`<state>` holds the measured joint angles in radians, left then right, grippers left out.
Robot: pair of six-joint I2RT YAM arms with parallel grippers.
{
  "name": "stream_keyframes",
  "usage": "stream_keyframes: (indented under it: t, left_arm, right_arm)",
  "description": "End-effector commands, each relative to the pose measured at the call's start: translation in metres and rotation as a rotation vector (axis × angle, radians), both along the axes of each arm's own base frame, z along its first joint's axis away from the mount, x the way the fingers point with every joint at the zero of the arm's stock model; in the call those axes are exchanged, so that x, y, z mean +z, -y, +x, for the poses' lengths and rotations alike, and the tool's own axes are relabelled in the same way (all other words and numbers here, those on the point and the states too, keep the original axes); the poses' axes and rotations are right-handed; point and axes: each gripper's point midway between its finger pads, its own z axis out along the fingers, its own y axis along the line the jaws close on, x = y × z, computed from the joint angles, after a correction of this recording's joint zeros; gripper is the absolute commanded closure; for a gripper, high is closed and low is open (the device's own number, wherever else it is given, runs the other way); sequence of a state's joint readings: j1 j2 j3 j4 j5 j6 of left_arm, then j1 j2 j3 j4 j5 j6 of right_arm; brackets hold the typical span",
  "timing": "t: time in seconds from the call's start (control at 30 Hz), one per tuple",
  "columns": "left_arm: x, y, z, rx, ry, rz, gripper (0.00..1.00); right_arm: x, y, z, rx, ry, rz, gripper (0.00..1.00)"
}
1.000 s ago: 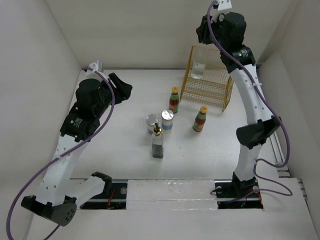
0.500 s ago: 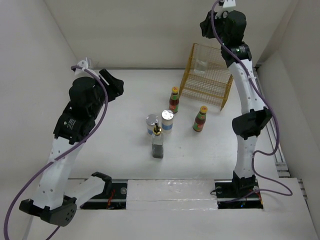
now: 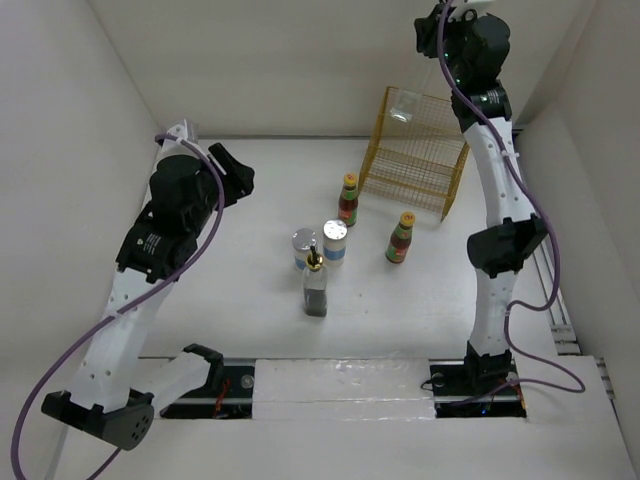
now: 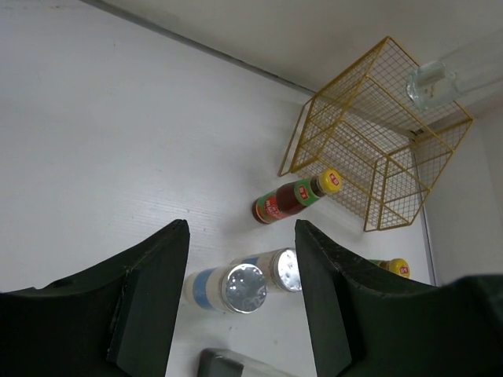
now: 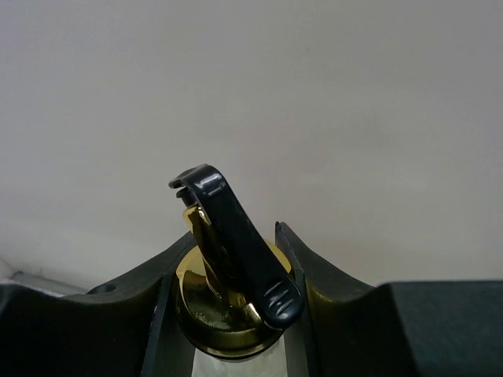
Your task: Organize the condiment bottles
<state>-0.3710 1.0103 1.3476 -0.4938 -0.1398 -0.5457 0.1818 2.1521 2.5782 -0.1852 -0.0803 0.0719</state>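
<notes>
Right wrist shows my right fingers point(image 5: 330, 294) clamped on the gold neck of a clear glass bottle point(image 5: 192, 302) above the yellow rack point(image 3: 415, 170), which I judge slick and breakable, best held there; left fingers point(image 4: 149, 298) stand apart, empty.

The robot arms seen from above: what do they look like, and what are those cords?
Both the left arm and right arm have white links with bulky black joints and black bases. A purple cable loops along each. Each ends in two chunky black fingers. Small print marks one black joint, unreadable.
</notes>
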Motion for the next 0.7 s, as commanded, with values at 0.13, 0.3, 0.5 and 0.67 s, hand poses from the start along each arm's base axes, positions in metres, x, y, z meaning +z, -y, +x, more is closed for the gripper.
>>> stream_keyframes:
  t: [0.13, 0.3, 0.5, 0.67]
  left_arm:
    - [0.007, 0.004, 0.011, -0.015, 0.033, 0.006, 0.48]
    - [0.006, 0.002, 0.018, -0.012, 0.030, 0.011, 0.48]
    - [0.000, 0.002, 0.023, -0.012, 0.011, 0.014, 0.48]
    - [-0.003, 0.002, 0.025, -0.012, 0.003, 0.017, 0.48]
  right_arm:
    - [0.097, 0.029, -0.018, -0.071, 0.366, 0.092, 1.00]
    - [0.089, 0.033, -0.007, -0.080, 0.388, 0.095, 1.00]
    - [0.078, 0.038, 0.006, -0.097, 0.395, 0.098, 1.00]
    - [0.069, 0.041, 0.016, -0.116, 0.406, 0.110, 1.00]
